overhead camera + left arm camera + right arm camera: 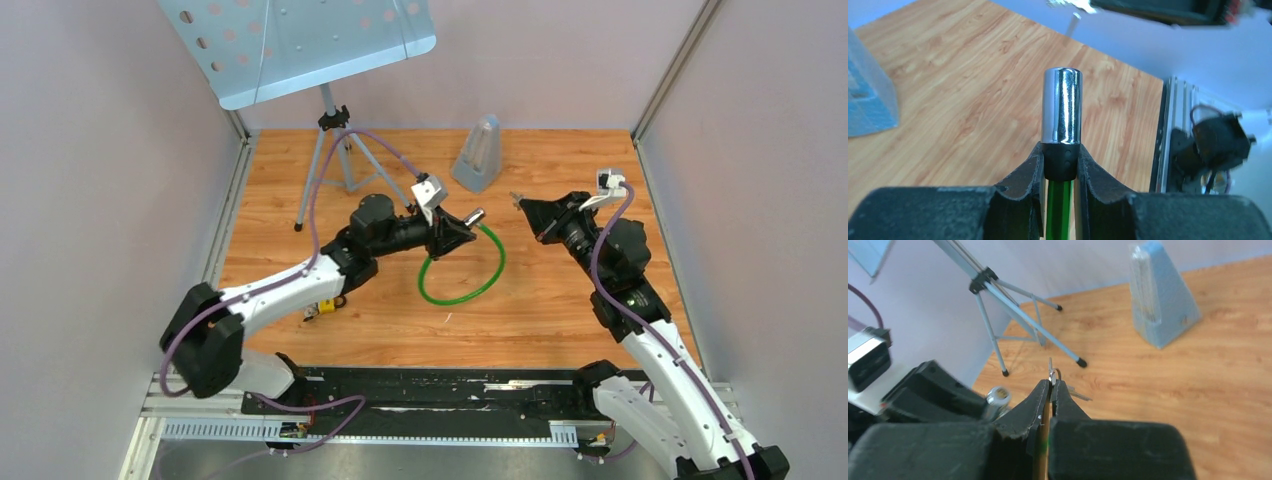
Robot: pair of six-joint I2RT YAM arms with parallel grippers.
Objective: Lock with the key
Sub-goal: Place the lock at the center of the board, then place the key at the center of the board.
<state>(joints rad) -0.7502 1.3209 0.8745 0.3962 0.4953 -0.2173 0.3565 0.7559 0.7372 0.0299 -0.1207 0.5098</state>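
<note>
Wood-grain laminate covered the table [560, 320], with pale walls [100, 200] on three sides. We saw the left gripper [1060, 156] clamped on the black collar of the green cable lock [470, 285], its chrome barrel [1062, 105] raised near the table's centre. At three o'clock from it, the right gripper [1052, 390] pinched the key [1051, 371] between closed fingers. A metronome [480, 150] stood at twelve o'clock and a music stand [300, 40] at eleven.

Wooden table [560, 320]: music stand [335, 165] tripod planted far left, grey-blue metronome [480, 152] upright at the back, green cable loop [470, 290] mid-table, small yellow item [322, 310] near left.
</note>
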